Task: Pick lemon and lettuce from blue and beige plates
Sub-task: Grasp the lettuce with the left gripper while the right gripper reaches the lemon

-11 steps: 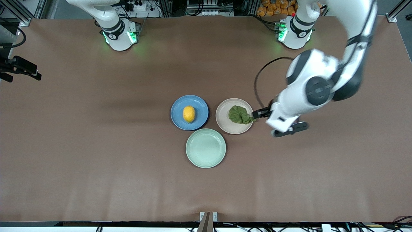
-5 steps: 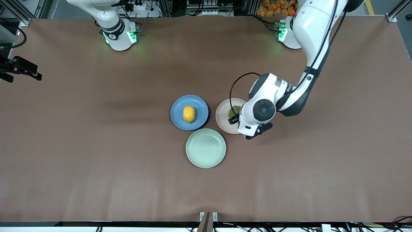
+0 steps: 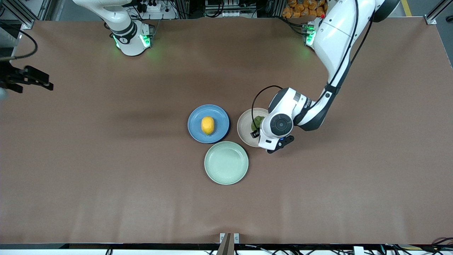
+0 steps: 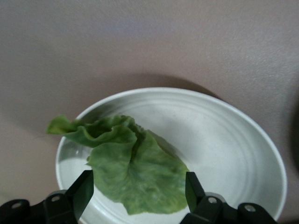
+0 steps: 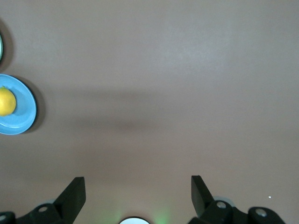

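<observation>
Plates first: which one sits lowest in the front frame?

The mint-green plate (image 3: 226,163), low centre, with nothing on it. Just above it, mid-frame, the blue plate (image 3: 198,124) and the beige plate (image 3: 246,129) lie side by side, the blue one toward the right arm's end of the brown table (image 3: 106,159).

And the task's things?

The lemon (image 3: 207,125) lies on the middle of the blue plate. The lettuce (image 3: 256,122) lies on the beige plate, but the front view shows only a sliver of green, because the left arm's wrist covers the rest.

Does another view fill that in?

The left wrist view does. The whole wrinkled leaf lies flat on the beige plate, one curled edge reaching over the rim. The left gripper (image 4: 138,176) is low over it, its two fingers (image 4: 84,189) spread apart with the leaf's broad end between them. Nothing is pinched or lifted.

Where is the right gripper (image 5: 138,179)?

In the front view it is a dark shape at the frame's edge, upper part, at the right arm's end. That arm has begun to move. Its own wrist view shows what the front view cannot: the fingers stand wide apart with nothing between them, over bare table, and the lemon on its blue plate is well off at the picture's edge.

And at the top of the front frame?

Both arm bases.
</observation>
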Available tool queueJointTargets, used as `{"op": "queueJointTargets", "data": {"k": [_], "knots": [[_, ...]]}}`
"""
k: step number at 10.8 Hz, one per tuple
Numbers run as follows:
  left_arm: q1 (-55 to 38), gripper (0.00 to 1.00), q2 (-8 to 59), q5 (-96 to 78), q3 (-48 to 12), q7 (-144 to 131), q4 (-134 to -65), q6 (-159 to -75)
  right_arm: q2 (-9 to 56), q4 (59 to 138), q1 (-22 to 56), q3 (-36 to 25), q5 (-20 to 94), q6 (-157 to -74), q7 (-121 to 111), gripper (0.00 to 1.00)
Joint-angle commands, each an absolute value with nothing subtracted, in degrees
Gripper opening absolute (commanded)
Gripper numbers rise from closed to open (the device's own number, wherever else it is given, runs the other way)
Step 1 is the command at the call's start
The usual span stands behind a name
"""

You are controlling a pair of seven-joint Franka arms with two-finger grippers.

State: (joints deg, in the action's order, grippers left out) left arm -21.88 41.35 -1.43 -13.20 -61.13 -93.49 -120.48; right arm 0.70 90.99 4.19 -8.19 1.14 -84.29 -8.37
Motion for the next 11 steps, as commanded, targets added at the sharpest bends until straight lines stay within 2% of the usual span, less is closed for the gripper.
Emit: {"op": "queueJointTargets", "data": {"k": [1,3,4,6,8,11], "knots": [[-22.59,0.82,41.57,0.70,-12.83,-63.37,-93.78,-121.64,2.63,91.23,5.62,-8.17,1.67,-84.29,-8.79,1.00],[-22.68,0.69,41.66,0.70,-12.83,-63.37,-93.69,-121.64,5.87,91.23,6.94,-7.30,1.67,-85.16,-8.96,1.00],[-22.33,0.57,41.57,0.70,-12.75,-63.37,-93.69,-121.64,7.80,91.14,8.25,-6.95,1.58,-85.95,-8.96,1.00],[-22.59,0.26,41.57,0.53,-12.74,-64.42,-92.82,-121.64,10.97,91.05,11.85,-6.50,1.76,-88.49,-8.18,1.00],[-22.59,0.00,41.31,0.09,-12.83,-66.08,-91.51,-121.64,13.79,91.32,12.92,-5.45,6.04,-91.48,-2.51,1.00],[-23.29,0.00,40.70,0.53,-12.83,-68.91,-89.83,-121.64,17.30,91.41,15.29,-1.33,6.50,-96.14,7.01,1.00]]}}
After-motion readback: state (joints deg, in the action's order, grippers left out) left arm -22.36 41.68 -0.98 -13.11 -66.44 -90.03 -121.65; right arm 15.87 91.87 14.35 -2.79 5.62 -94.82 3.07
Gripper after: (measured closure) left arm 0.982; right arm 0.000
